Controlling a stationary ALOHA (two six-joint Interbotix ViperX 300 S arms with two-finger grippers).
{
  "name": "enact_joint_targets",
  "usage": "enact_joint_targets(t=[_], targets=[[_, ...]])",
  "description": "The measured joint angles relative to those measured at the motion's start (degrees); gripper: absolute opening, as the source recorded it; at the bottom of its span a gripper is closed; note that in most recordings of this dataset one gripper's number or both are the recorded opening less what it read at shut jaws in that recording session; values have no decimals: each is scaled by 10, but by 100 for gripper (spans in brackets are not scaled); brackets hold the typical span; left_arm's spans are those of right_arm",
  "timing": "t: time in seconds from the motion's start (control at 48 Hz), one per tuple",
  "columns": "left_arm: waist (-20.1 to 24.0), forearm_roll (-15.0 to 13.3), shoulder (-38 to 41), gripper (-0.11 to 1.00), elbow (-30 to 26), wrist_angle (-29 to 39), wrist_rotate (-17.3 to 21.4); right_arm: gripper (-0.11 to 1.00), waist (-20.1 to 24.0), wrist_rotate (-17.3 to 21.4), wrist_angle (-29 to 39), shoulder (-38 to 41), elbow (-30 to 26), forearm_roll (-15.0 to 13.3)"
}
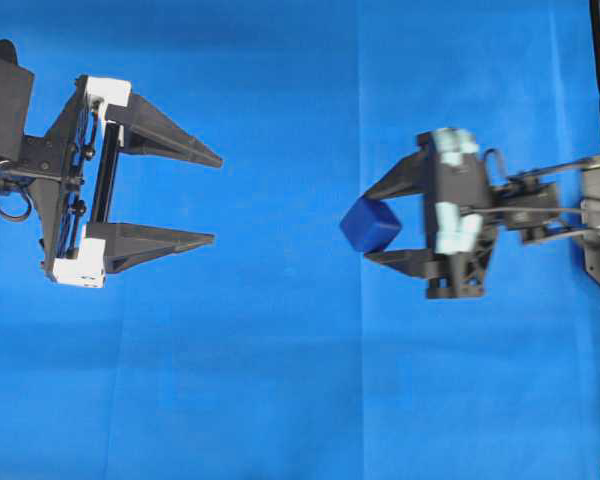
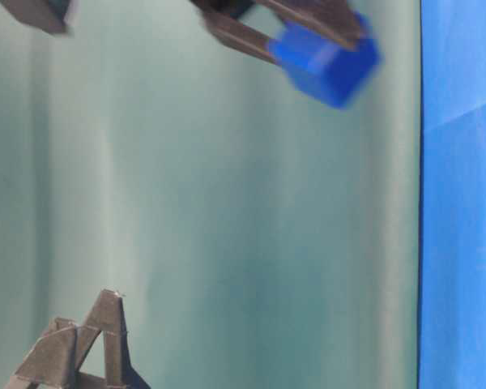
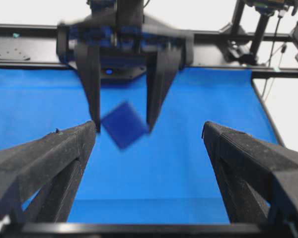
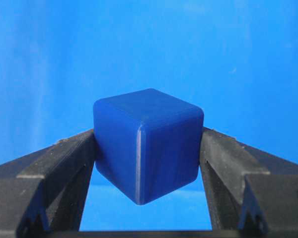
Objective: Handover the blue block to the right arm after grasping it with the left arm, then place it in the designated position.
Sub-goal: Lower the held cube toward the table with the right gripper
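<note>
My right gripper (image 1: 372, 226), black with two long pointed triangular fingers, is clamped on the small dark-blue cube with rounded edges (image 1: 370, 225). From my right wrist camera the cube (image 4: 146, 144) sits squarely between the two finger tips, one pad (image 4: 74, 158) pressed to its left face and the other to its right face, with one vertical edge turned toward the lens. The cube is off the cloth: at table level it (image 2: 328, 58) hangs at the fingertips with clear space between it and the blue surface, and it is a little blurred there.

My left gripper (image 1: 216, 198), black with white plastic end pieces at the base of its fingers, stands wide apart and holds nothing. It is well apart from the cube, on the left side of the overhead picture, its fingers pointing across toward my right gripper. From my left wrist camera I see the two open fingers (image 3: 49, 158) in the foreground and, beyond them, my right gripper (image 3: 123, 126) pointing downward with the tilted cube (image 3: 124, 124) pinched at its tips.

The bright blue cloth (image 1: 280, 400) covers the table beneath both arms. A black frame (image 3: 30, 49) runs along its far edge.
</note>
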Motion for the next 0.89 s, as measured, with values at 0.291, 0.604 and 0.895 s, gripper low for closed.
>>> enact_joint_targets(t=[0.291,0.604,0.895], targets=[[0,0,1,93,0,1,0,47,-4,23,-96,116,0,1],[0,1,1,93,0,1,1,47,-14,26,-162,199,-4,1],[0,0,0,93,0,1,1,47,-25,26,-202,242,-15,0]])
